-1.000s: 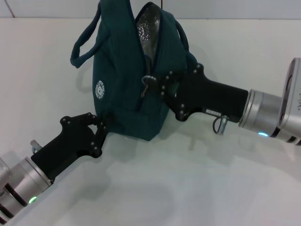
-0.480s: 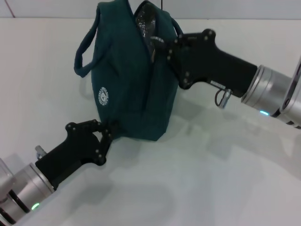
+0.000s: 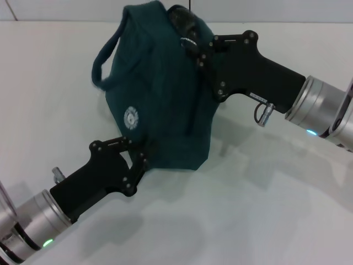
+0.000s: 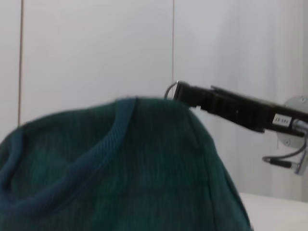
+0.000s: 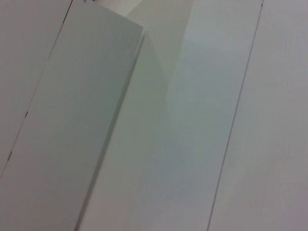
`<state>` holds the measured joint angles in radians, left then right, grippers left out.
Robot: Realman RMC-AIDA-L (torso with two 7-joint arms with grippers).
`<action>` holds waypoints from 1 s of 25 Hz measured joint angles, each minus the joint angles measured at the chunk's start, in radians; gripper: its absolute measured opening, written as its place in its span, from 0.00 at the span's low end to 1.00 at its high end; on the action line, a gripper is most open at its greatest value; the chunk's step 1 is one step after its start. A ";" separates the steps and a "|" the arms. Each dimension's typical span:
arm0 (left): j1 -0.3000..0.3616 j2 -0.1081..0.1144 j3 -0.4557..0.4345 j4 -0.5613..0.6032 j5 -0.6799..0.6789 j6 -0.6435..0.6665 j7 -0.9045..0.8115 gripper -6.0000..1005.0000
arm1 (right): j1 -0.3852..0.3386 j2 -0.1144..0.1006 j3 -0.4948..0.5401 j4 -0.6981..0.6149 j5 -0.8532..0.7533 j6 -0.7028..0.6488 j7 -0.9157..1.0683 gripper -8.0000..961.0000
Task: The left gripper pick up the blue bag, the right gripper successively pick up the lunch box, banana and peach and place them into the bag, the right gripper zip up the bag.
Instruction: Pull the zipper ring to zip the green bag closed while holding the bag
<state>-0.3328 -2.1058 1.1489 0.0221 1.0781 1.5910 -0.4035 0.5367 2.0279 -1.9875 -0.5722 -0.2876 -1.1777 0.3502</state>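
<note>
Both grippers on blue bag (image 3: 160, 94) edges.

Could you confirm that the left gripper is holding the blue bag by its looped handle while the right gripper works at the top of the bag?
Not quite: the head view shows the left gripper opening at the lower corner of the blue bag, not its looped handle, which hangs free. The right gripper is indeed at the bag's top.

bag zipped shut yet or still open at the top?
Nearly shut. In the head view the blue bag shows only a small dark gap at its top, by the right gripper. The left gripper is opening at its lower corner.
</note>
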 joint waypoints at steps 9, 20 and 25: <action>-0.031 -0.002 -0.007 -0.007 -0.037 0.098 -0.067 0.32 | 0.006 0.000 -0.038 0.000 0.001 -0.001 -0.001 0.03; -0.094 -0.002 -0.009 -0.028 -0.076 0.159 -0.172 0.54 | 0.012 0.000 -0.062 0.000 0.035 0.000 -0.002 0.03; -0.110 -0.002 -0.009 -0.038 -0.123 0.128 -0.186 0.59 | 0.009 0.000 -0.062 0.000 0.038 0.000 -0.002 0.03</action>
<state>-0.4431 -2.1076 1.1397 -0.0162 0.9555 1.7185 -0.5893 0.5455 2.0278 -2.0494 -0.5717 -0.2497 -1.1779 0.3481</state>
